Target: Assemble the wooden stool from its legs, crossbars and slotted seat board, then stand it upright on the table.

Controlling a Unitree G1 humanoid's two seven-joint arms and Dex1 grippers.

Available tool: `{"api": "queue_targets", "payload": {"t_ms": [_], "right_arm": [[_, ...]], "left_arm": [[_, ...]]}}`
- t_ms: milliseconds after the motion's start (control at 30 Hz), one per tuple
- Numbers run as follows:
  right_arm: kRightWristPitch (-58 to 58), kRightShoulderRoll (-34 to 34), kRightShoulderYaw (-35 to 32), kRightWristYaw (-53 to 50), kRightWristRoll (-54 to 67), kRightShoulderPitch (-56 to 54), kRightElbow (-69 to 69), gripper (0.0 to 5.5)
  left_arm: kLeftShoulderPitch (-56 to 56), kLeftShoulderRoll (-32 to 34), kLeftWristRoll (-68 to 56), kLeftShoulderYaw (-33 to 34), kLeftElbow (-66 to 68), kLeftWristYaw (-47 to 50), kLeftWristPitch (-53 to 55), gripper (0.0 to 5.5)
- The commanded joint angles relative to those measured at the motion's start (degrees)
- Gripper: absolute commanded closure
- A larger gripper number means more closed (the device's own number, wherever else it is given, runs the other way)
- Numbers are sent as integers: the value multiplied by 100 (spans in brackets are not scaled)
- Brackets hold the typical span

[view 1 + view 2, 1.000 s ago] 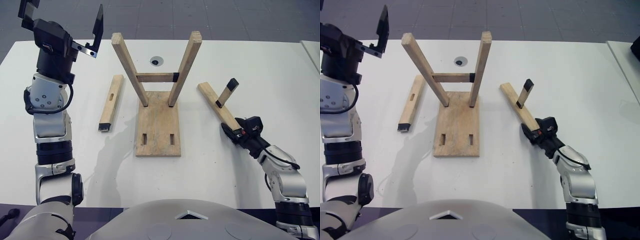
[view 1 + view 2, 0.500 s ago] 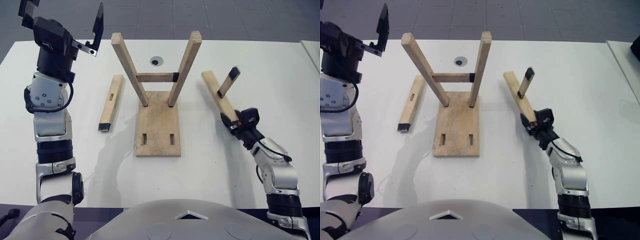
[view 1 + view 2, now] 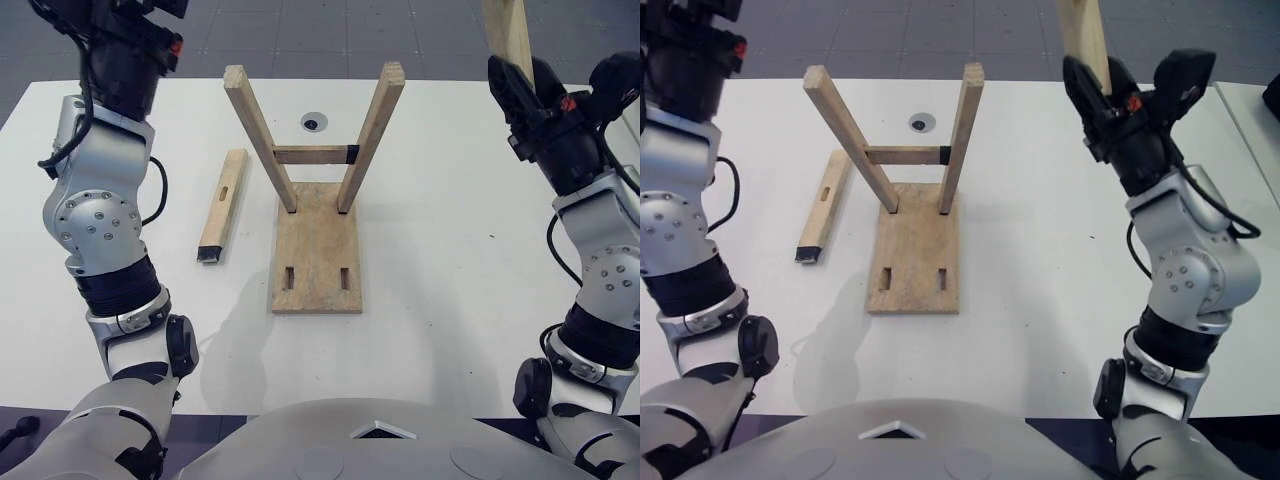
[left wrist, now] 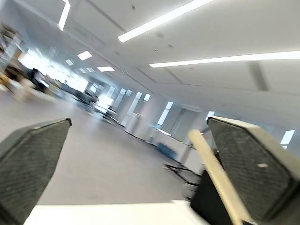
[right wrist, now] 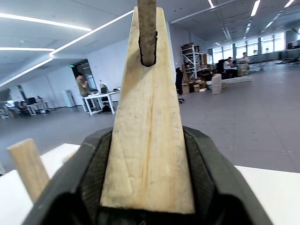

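Observation:
The slotted seat board point(image 3: 316, 262) lies flat mid-table. Two legs point(image 3: 258, 135) point(image 3: 370, 135) joined by a crossbar point(image 3: 312, 155) stand in its far slots; the two near slots are bare. A third leg point(image 3: 222, 204) lies loose on the table left of the board. My right gripper point(image 3: 525, 82) is raised high at the right, shut on the fourth leg point(image 5: 149, 122), which points upward with a crossbar point(image 5: 147, 32) stuck in its slot. My left gripper point(image 4: 139, 122) is lifted above the table's far left corner, open, with nothing between its pads.
A round hole point(image 3: 313, 123) sits in the white table point(image 3: 450, 300) behind the standing legs. Bare tabletop lies right of the board and along the near edge. A second table edge point(image 3: 625, 100) shows at far right.
My right arm has swung the fourth leg and its crossbar off the table to high at the right. My left arm has risen, carrying its gripper past the top of the eye views.

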Motion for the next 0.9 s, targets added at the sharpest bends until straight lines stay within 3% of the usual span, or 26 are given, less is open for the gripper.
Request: {"api": "queue_targets", "payload": {"t_ms": [33, 267, 500, 733, 900], "right_arm": [[625, -186, -19, -14, 1634, -802, -48, 348], [878, -132, 438, -396, 3173, -1045, -17, 348], [895, -252, 911, -415, 4097, -850, -116, 348], [853, -361, 1229, -311, 4569, -603, -110, 348], [853, -471, 1427, -156, 4737, -470, -233, 348]], "left_arm": [[638, 301, -2468, -306, -641, 426, 1080, 10], [1095, 607, -3312, -832, -1086, 580, 1281, 10], [925, 689, -3879, -903, -1125, 615, 1004, 117], [864, 800, -4009, -970, -1381, 259, 1004, 14], [824, 924, -4000, -1029, -1292, 274, 983, 10]]}}
